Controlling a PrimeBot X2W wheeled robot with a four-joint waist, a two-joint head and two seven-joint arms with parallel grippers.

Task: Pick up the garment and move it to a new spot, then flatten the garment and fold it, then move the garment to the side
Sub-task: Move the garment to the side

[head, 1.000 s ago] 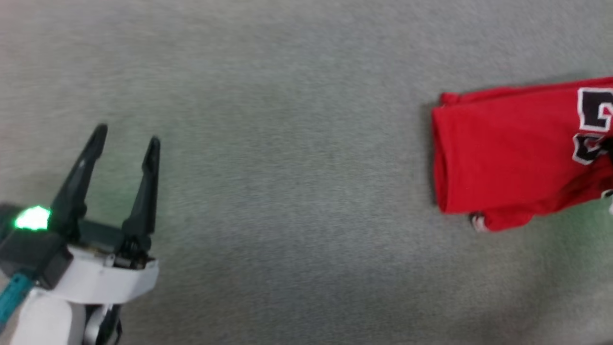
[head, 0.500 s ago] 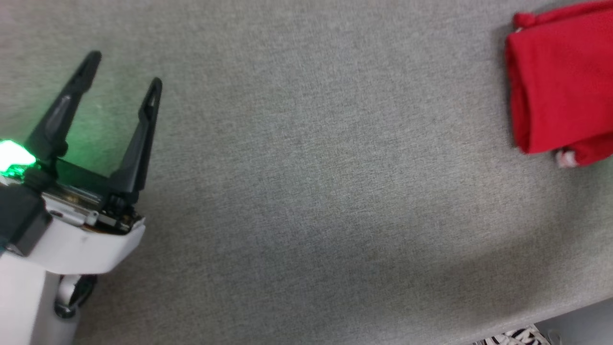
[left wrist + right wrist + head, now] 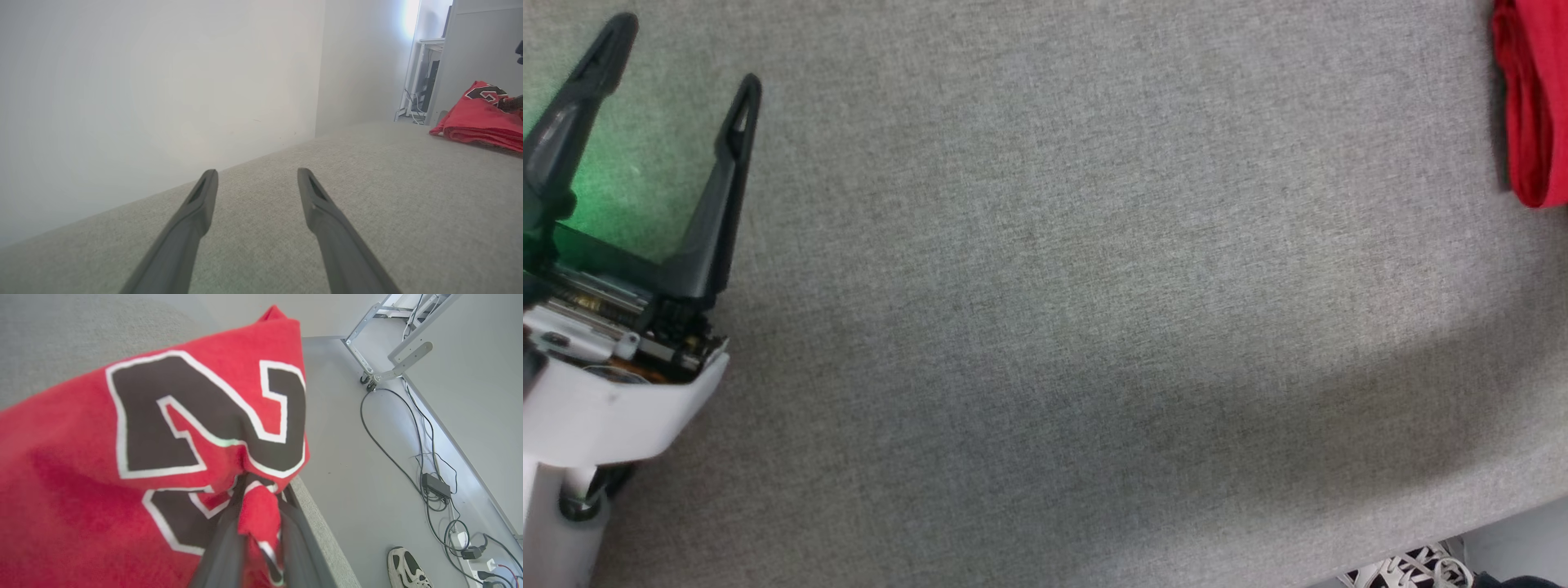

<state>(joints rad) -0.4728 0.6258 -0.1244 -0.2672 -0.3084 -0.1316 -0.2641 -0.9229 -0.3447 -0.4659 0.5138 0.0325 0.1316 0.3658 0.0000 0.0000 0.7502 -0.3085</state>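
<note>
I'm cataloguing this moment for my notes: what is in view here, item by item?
red jersey-style garment with black-and-white block lettering: one, red, at the right end of the grey surface
grey woven fabric surface: one, grey, under the garment
plain white wall: one, white, behind the surface's far edge
black cables: several, black, on the pale floor beside the surface
white-and-black shoe: one, on the floor near the cables
grey metal frame on castors: one, grey, on the floor farther off
left pincer: one, dark fingers, open over bare surface, holding nothing
right pincer: one, dark fingers, shut on a bunch of the garment
</note>
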